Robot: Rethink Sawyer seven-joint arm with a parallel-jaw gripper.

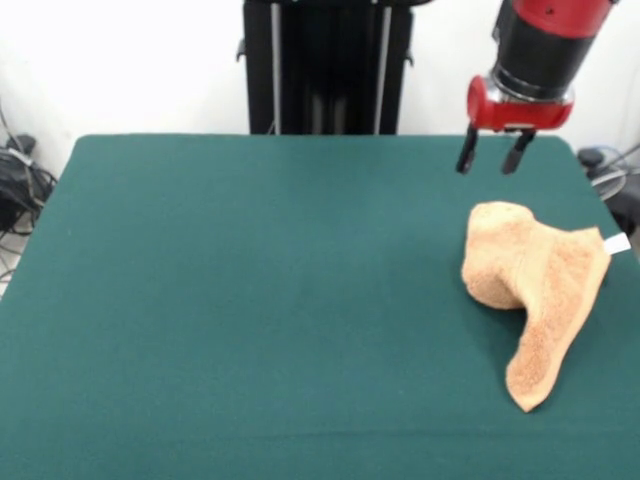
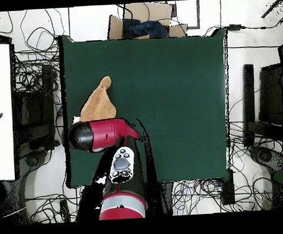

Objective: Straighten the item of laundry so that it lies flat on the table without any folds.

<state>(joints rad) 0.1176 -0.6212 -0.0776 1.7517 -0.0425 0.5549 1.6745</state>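
Front view, left to right.

Tangle of black cables [image 1: 18, 180] on floor beyond left table edge.

Table [image 1: 250, 300], dark green cloth top, filling most of frame; left and middle bare.

Black pedestal column [image 1: 325, 65] upright behind far table edge, against white wall.

Gripper [image 1: 494, 152], on red and black arm [image 1: 540, 50] descending at upper right; two dark fingers [image 1: 467, 152] pointing down, spread apart, nothing between them; hanging above table near far right corner, clear of cloth.

Towel [image 1: 535, 285], orange-tan terry, at right side of table, below gripper and apart from it. Crumpled: rounded bunched mass at upper left, tapering folded flap running down toward near edge. Not flat.

Small white tag [image 1: 617, 243] projecting from towel's upper right corner.

Overhead view: towel [image 2: 100, 102] seen as narrow triangle by left table edge, arm [image 2: 100, 134] just beside it and covering its lower edge.
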